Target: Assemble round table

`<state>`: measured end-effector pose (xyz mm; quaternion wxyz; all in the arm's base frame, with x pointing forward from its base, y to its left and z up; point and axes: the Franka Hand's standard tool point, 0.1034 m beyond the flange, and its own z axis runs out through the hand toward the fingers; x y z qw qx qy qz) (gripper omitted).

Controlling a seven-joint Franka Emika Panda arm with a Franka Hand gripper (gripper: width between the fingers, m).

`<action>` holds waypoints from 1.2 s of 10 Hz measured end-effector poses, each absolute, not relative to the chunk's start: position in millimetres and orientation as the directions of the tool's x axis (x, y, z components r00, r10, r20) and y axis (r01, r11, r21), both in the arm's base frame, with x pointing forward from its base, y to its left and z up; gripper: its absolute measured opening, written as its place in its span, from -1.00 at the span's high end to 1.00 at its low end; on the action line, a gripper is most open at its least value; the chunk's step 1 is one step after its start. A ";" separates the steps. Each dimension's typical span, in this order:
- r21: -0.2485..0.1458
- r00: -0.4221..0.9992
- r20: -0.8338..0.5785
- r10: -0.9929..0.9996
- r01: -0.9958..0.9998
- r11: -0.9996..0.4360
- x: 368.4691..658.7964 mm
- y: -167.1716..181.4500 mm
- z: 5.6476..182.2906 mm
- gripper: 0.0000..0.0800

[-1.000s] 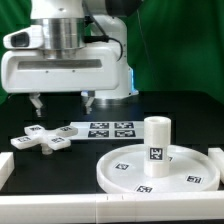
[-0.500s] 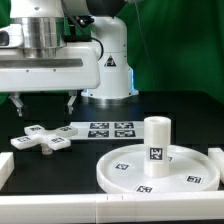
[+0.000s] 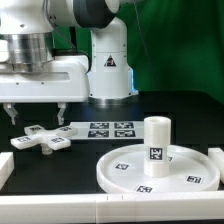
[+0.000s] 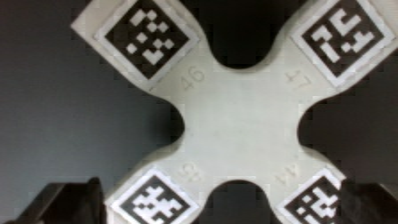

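Observation:
The white cross-shaped foot (image 3: 42, 139) stands raised off the black table on a short stem at the exterior view's left; it fills the wrist view (image 4: 222, 110), with a tag on each arm. My gripper (image 3: 35, 113) hangs just above it, open and empty, fingers (image 3: 9, 115) apart on either side. The large round disc (image 3: 160, 170) lies at the exterior view's front right. The short thick cylinder leg (image 3: 156, 139) stands upright on it.
The marker board (image 3: 104, 129) lies flat just right of the foot. White rails run along the table's front edge (image 3: 60, 205) and left (image 3: 5, 168). The robot base (image 3: 108, 65) stands behind.
My gripper has moved toward the exterior view's left and a little lower, from above the right side of the cross-shaped foot to over its middle. The parts have not moved.

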<state>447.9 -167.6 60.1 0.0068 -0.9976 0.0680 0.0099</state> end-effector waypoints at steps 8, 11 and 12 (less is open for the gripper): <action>-0.010 0.991 -0.045 -0.125 -0.125 -0.992 446.4 -160.4 45.3 -0.62; -0.009 0.990 -0.055 -0.129 -0.130 -0.992 443.2 -156.9 40.9 -0.62; -0.010 0.990 -0.056 -0.129 -0.130 -0.991 442.8 -157.2 40.7 -0.62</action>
